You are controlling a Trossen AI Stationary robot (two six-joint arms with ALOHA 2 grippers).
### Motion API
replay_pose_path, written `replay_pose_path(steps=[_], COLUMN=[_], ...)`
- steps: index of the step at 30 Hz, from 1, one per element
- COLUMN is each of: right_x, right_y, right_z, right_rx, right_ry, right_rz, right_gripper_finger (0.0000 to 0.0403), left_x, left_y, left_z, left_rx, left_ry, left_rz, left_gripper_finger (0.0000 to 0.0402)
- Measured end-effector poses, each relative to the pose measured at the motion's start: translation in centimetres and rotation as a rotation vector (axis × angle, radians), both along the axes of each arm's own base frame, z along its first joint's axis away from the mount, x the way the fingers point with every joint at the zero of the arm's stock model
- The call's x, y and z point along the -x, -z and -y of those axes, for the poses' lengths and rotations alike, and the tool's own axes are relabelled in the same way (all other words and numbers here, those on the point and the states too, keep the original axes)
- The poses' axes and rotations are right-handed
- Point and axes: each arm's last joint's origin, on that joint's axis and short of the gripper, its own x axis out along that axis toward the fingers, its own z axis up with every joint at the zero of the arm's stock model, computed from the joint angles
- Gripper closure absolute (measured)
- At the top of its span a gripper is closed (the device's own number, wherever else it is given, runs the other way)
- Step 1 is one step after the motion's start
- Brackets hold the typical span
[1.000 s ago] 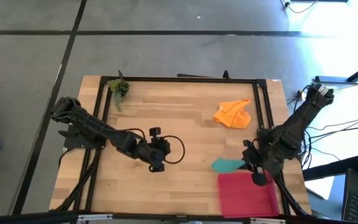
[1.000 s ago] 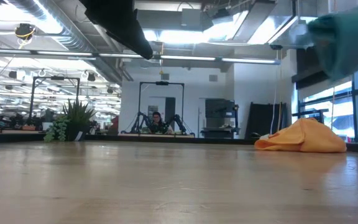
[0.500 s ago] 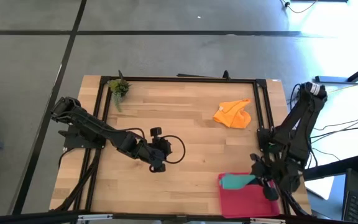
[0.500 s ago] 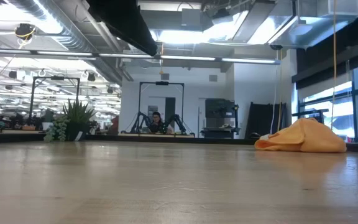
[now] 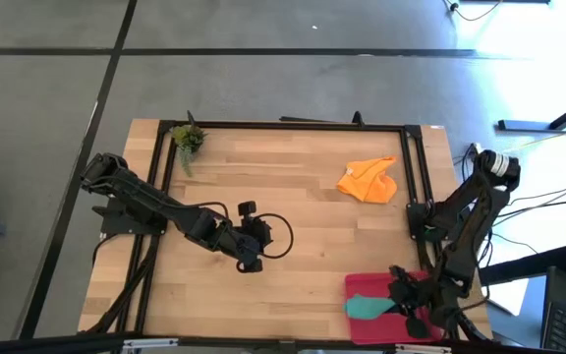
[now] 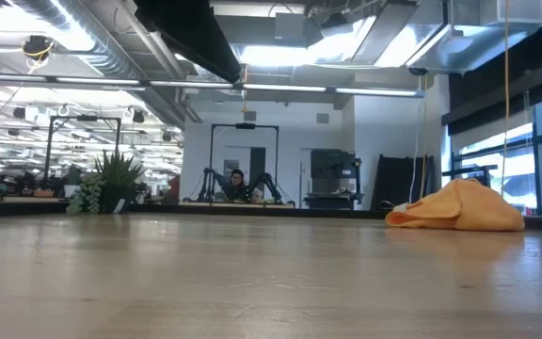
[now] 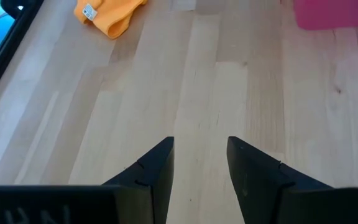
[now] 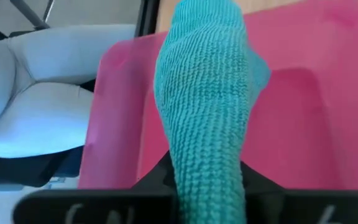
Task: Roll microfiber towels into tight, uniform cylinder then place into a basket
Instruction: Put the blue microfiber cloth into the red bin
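Right gripper (image 5: 408, 313) clamped on teal towel (image 5: 369, 306) | moved from bare table to over basket (image 5: 362, 328), lower right of frame | towel probably not yet released | left gripper (image 5: 249, 262) parted, empty, centre | orange towel (image 5: 367, 180) unrolled, upper right

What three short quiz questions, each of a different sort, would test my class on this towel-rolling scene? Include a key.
1. True or false: the orange towel lies in the basket.
2. Which gripper grips the teal towel? A. left gripper B. right gripper
3. Fill in: the teal towel hangs over the ___.

Key: 1 false, it lies on the table; 2 B; 3 basket.
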Motion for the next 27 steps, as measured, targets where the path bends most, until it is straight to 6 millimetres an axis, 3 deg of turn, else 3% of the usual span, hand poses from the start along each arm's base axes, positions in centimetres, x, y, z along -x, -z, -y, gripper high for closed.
replay_pose_path(steps=[9,27], right_x=[-0.5,1.5], right_y=[1.6,2.3], right_z=[-1.8,-2.0], right_rx=[-0.081,-0.069], right_ry=[-0.026,0.023], right_rz=[-0.034,-0.068], right_gripper_finger=[0.0367,0.0367], left_x=[0.0,-0.1], left_y=[0.0,-0.3], left_z=[0.1,1.3], left_rx=[0.026,0.118], left_ry=[0.023,0.108], left_rz=[-0.009,0.023], left_gripper_finger=[0.0262,0.0262])
